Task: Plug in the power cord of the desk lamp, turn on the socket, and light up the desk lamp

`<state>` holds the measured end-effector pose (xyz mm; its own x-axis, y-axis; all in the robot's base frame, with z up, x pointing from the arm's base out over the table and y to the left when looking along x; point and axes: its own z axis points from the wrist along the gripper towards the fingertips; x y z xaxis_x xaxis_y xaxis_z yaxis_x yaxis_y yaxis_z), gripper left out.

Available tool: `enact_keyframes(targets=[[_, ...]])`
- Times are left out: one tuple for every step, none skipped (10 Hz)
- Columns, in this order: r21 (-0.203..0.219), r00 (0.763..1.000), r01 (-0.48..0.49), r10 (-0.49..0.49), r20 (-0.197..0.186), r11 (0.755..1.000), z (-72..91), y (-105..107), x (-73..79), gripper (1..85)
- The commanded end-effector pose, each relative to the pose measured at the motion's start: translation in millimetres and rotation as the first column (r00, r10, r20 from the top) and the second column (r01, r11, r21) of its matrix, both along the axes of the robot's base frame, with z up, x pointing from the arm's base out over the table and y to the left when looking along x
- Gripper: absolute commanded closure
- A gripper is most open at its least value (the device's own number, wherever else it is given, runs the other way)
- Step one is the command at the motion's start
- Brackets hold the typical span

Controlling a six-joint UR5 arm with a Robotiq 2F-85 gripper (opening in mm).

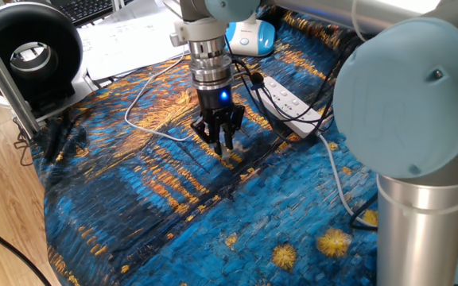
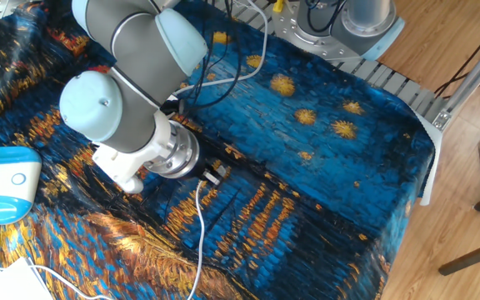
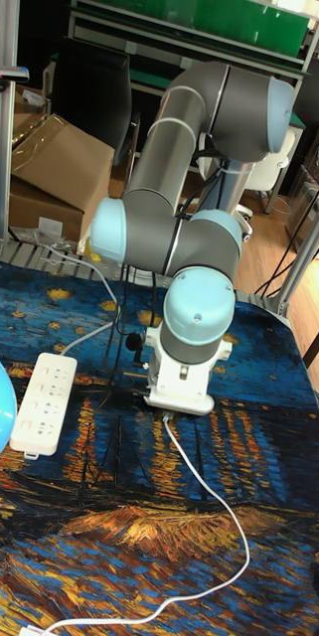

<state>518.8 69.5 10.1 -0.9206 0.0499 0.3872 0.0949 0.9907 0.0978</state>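
Note:
My gripper (image 1: 220, 138) points down at a slant just above the blue painted tablecloth, shut on the small white plug of the power cord (image 1: 144, 125). The thin white cord trails away from the gripper (image 2: 212, 176) across the cloth (image 2: 200, 242) and also shows in the tall view (image 3: 214, 502). The socket (image 1: 291, 102), a long white power strip, lies a short way to the right of the gripper; in the tall view the socket (image 3: 43, 401) lies left of the wrist. The desk lamp's blue and white base (image 1: 251, 36) stands behind the arm, and the same base (image 2: 2, 185) appears at the left edge.
A black round device (image 1: 26, 49) on a white base stands at the far left beside a metal post (image 1: 5, 75). Papers (image 1: 130, 40) and a keyboard lie behind. Black cables (image 1: 257, 87) hang by the wrist. The strip's grey cable (image 1: 336, 171) runs toward the arm base.

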Motion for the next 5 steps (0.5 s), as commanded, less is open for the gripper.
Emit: enact_keyframes(targets=[[0.028, 1.0, 0.003, -0.003, -0.018, 1.0, 5.8, 5.5, 1.5, 52.3], [0.033, 1.0, 0.004, -0.003, -0.025, 0.999, 6.9, 6.6, 1.7, 52.3], [0.037, 1.0, 0.007, -0.006, -0.03, 0.999, 7.9, 8.8, 2.0, 52.3], [0.034, 0.998, 0.035, -0.033, -0.045, 0.999, 7.9, 11.4, 0.5, 52.7], [0.028, 0.998, 0.045, -0.044, -0.05, 0.999, 5.2, 10.7, 0.0, 58.7]])
